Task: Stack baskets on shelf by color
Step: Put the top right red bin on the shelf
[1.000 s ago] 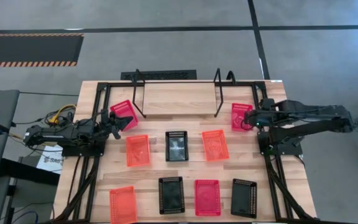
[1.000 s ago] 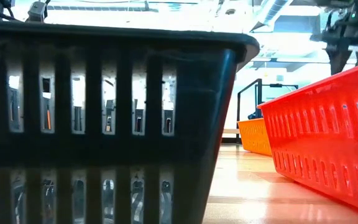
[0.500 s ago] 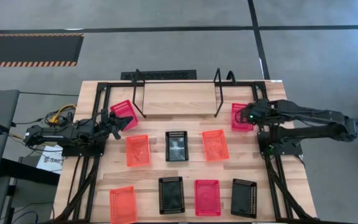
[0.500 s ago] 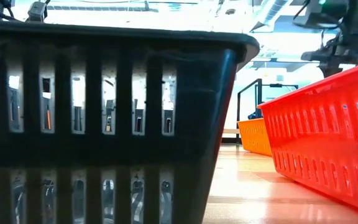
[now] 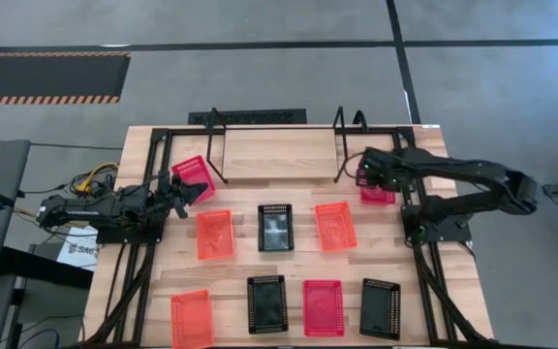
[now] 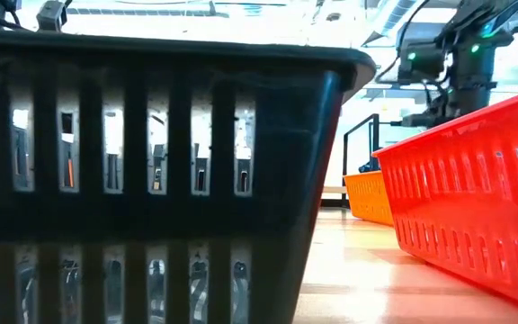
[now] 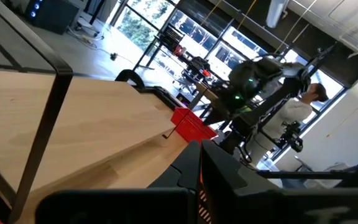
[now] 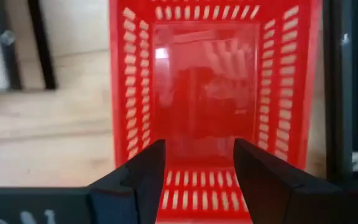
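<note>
Right end effector (image 8: 194, 165) open above red-pink basket (image 8: 209, 93).

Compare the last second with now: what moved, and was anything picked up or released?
The right hand swung inward over the red-pink basket by the shelf, fingers open, holding nothing. The left hand stayed shut beside the other red-pink basket. No basket moved.

Pale wooden slatted table (image 5: 279, 267) bearing a low black wire rack (image 5: 277, 145) at its far edge and nine rectangular plastic mesh baskets (image 5: 275, 227): black, orange, red-pink.
</note>
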{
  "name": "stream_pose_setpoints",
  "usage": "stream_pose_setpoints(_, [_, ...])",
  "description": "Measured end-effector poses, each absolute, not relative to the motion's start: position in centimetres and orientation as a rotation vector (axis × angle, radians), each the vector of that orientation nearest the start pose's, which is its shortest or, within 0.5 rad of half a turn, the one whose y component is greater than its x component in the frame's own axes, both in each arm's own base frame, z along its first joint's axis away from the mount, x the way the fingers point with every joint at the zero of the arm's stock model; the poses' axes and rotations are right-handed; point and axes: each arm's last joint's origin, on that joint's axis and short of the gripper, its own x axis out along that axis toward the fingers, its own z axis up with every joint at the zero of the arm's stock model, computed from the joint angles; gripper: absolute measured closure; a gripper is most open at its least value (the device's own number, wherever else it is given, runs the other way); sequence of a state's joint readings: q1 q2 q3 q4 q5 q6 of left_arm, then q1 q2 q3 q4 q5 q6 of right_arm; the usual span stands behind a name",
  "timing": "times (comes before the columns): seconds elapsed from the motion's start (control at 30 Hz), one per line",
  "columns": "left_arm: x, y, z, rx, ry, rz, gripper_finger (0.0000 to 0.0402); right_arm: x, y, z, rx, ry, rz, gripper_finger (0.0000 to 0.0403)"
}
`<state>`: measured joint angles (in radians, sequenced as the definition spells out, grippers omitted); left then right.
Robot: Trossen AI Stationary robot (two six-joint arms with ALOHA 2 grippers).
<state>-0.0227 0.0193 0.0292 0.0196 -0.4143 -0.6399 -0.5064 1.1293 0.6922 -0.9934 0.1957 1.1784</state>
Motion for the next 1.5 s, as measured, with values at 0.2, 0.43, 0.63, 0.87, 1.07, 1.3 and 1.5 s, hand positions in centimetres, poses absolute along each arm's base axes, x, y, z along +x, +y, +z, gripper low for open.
stream_pose_setpoints(0.2, [9.5,0.9,17.4,-0.637,-0.146,0.352,0.0402,15.4,-10.3,18.9,1.221,0.935,-1.28,0.0195])
stream_pose_setpoints(0.43, [9.5,0.9,17.4,-0.634,-0.145,0.352,0.0401,16.6,-11.0,19.1,1.201,0.838,-1.187,0.0192])
stream_pose_setpoints(0.63, [9.5,0.9,17.4,-0.634,-0.145,0.352,0.0401,16.9,-11.2,20.2,1.166,0.864,-1.138,0.0194])
stream_pose_setpoints(0.87, [9.5,0.9,17.4,-0.634,-0.145,0.352,0.0401,15.9,-10.6,22.5,1.159,1.045,-1.192,0.0192])
stream_pose_setpoints(1.07, [9.5,0.9,17.4,-0.634,-0.144,0.347,0.0401,14.7,-9.8,23.0,1.199,1.157,-1.308,0.0191])
stream_pose_setpoints(1.3, [9.5,0.8,17.3,-0.627,-0.133,0.325,0.0402,13.8,-9.2,21.0,1.24,1.202,-1.411,0.0188])
stream_pose_setpoints(1.5, [9.5,0.8,17.4,-0.627,-0.133,0.325,0.0401,13.9,-9.3,19.5,1.258,1.145,-1.409,0.0188])
